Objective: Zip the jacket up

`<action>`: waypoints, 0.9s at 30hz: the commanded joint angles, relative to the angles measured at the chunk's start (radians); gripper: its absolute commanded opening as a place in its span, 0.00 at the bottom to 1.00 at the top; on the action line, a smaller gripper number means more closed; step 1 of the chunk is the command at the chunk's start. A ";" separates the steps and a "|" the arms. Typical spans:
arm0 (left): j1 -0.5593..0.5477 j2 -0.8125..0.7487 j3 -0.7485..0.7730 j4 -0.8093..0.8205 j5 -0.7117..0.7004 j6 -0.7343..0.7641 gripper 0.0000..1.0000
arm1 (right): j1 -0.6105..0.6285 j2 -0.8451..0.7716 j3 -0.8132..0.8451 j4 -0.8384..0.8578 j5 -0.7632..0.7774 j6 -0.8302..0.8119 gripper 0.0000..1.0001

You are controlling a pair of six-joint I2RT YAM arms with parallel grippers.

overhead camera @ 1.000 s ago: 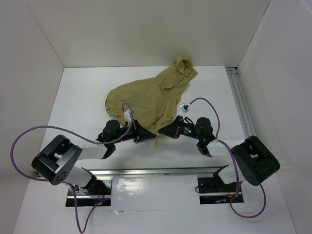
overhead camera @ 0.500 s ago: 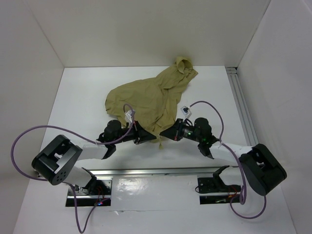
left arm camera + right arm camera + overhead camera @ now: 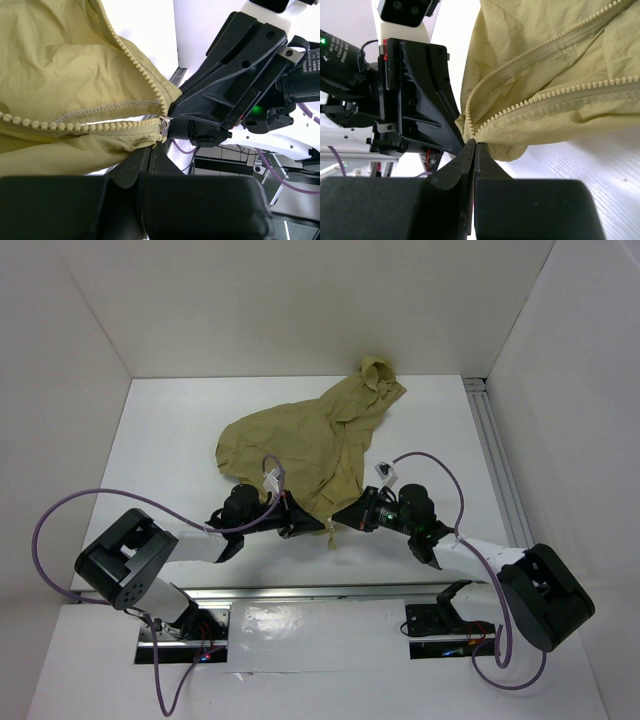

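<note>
Where the white table (image 3: 160, 440) fills the overhead view, the jacket (image 3: 300, 440) lies crumpled around centre frame. Its hood (image 3: 377, 375) points to the upper right, and its near edge narrows to a point just below centre. L arm (image 3: 190, 545) reaches in from lower left, R arm (image 3: 470, 550) from lower right, each w/ a purple cable (image 3: 60, 530) looping off it. Both arms meet tip to tip at that near point of the jacket.

L gripper (image 3: 150, 150): fingers pressed together, pinching khaki cloth at the hem right beside the zip's bottom end. R gripper (image 3: 474, 146): jaws fully closed too, nipping the jacket where the two rows of zipper teeth (image 3: 530, 102) converge. From that grip the rows spread apart in a V, so the zip is undone along all the visible length.

Small metal slider (image 3: 162, 121) sits at the V's point, right at the R gripper's tip. Can't tell if the jaws hold the slider itself or just cloth by it. A short khaki tab (image 3: 331, 537) dangles below the pinch.
</note>
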State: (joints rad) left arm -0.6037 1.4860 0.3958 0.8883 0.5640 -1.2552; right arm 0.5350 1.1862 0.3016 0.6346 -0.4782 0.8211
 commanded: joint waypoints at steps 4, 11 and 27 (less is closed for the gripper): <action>-0.015 0.017 0.014 -0.006 0.060 0.043 0.00 | -0.006 -0.048 -0.004 0.040 0.087 0.050 0.00; -0.024 0.017 0.037 -0.097 0.060 0.091 0.00 | -0.006 -0.030 0.031 -0.076 0.116 0.030 0.15; -0.024 0.068 0.264 -0.587 0.195 0.328 0.00 | 0.014 -0.045 0.201 -0.524 0.191 -0.210 0.42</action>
State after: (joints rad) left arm -0.6243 1.5406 0.5991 0.4759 0.7090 -1.0466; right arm 0.5350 1.1759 0.4355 0.2481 -0.3428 0.7143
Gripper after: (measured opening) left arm 0.077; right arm 0.420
